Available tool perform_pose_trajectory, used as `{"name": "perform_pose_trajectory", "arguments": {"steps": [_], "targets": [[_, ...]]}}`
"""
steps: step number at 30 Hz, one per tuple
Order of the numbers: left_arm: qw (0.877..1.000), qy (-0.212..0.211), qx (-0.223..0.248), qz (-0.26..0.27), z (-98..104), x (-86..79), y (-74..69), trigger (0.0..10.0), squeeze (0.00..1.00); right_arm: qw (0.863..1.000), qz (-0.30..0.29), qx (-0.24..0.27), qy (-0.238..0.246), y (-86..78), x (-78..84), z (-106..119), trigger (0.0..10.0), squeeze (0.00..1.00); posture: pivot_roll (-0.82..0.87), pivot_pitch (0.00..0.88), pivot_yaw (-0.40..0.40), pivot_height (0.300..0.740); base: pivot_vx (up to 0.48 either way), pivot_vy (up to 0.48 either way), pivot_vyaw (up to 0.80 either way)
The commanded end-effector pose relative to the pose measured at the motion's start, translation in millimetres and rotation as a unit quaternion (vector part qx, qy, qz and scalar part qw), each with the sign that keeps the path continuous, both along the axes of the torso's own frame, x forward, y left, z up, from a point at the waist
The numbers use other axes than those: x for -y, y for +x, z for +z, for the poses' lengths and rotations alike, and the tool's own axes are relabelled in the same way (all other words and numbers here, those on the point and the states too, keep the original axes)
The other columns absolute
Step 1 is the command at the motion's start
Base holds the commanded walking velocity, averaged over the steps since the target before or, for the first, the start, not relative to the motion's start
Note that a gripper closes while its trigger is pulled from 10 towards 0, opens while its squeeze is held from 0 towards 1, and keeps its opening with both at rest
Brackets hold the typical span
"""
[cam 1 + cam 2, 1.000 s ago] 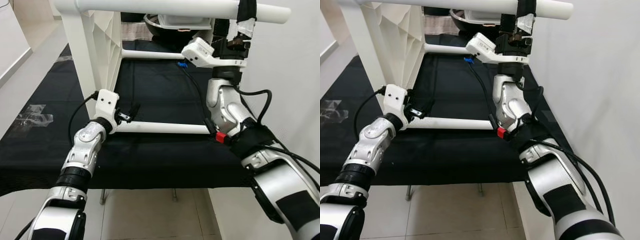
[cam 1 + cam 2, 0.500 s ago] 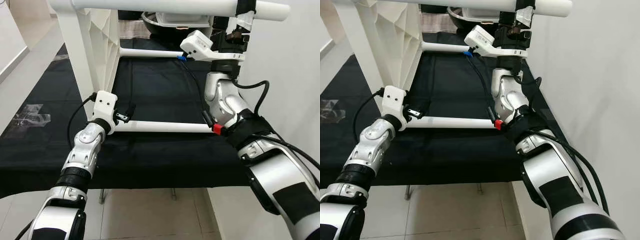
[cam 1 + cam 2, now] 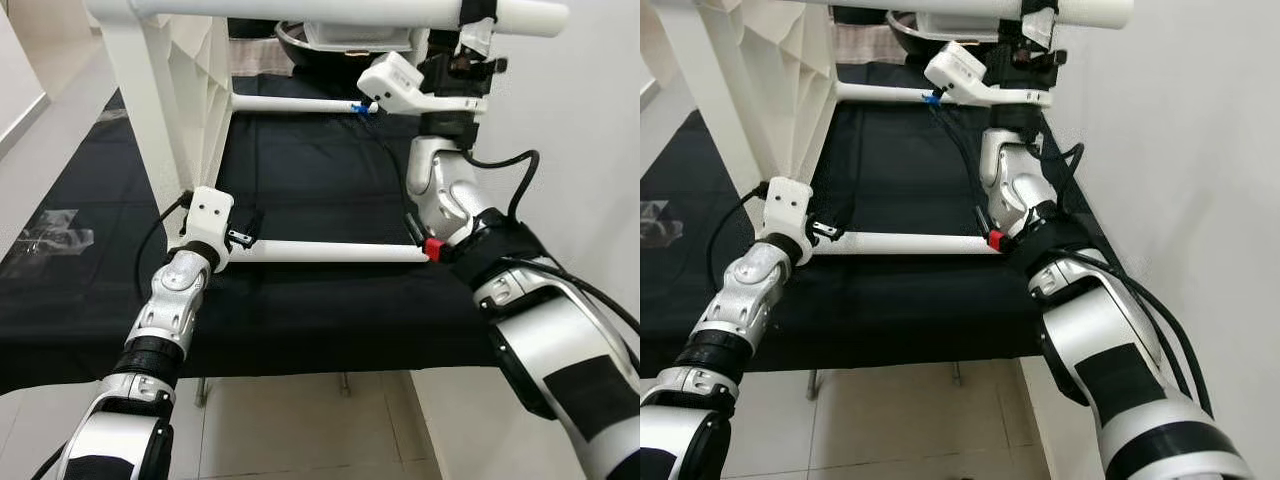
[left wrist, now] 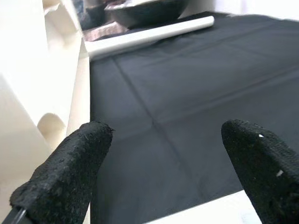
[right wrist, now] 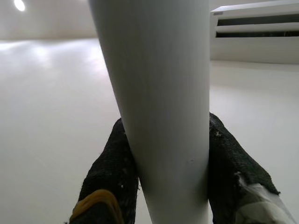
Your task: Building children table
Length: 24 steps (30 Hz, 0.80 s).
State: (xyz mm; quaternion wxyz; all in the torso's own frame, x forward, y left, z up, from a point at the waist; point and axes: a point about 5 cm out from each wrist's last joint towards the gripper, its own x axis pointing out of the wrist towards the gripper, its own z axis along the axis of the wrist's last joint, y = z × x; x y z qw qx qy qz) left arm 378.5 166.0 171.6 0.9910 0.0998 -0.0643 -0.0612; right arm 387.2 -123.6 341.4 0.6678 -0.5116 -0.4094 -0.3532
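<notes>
Frame half assembled: right gripper [image 3: 478,30] fingers clamped on top tube [image 3: 330,12], left gripper [image 3: 250,228] fingers spread by unjoined lower rail [image 3: 335,252].

You see a black cloth [image 3: 300,320] spread beneath both grippers, covering a low platform. Below its near edge lies pale tiled floor [image 3: 300,430]. A plain white wall [image 3: 580,150] stands just beside the right arm. In the right wrist view, a wall-mounted air conditioner [image 5: 254,32] sits beyond the fingers.
</notes>
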Motion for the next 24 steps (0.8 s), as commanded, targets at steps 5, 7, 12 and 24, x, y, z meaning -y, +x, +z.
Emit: {"name": "perform_pose_trajectory", "arguments": {"steps": [5,7,12,24], "targets": [[0.996,0.018,-0.024,0.082,-8.9,-34.7,1.0,10.0,0.00,0.999,0.019,0.014,0.027,-1.6,1.6,8.2,0.0,0.00,0.05,0.099,-0.080,0.740,0.000,0.000,0.00],[0.994,0.024,-0.026,0.102,-8.9,-43.4,1.4,10.0,0.00,0.999,0.022,0.014,0.031,-1.3,3.1,8.8,0.0,0.00,0.05,0.098,-0.079,0.740,0.000,0.000,0.00],[0.985,0.045,-0.024,0.167,3.5,-79.0,2.5,10.0,0.00,0.998,0.028,0.020,0.045,-1.4,8.4,15.0,0.0,0.00,0.06,0.095,-0.077,0.740,0.000,0.000,0.00],[0.964,0.154,0.075,0.203,116.2,-131.3,8.3,10.0,0.00,0.992,0.053,0.025,0.114,-0.2,27.4,40.5,0.0,0.00,0.10,0.073,-0.071,0.740,0.000,0.000,0.00]]}}
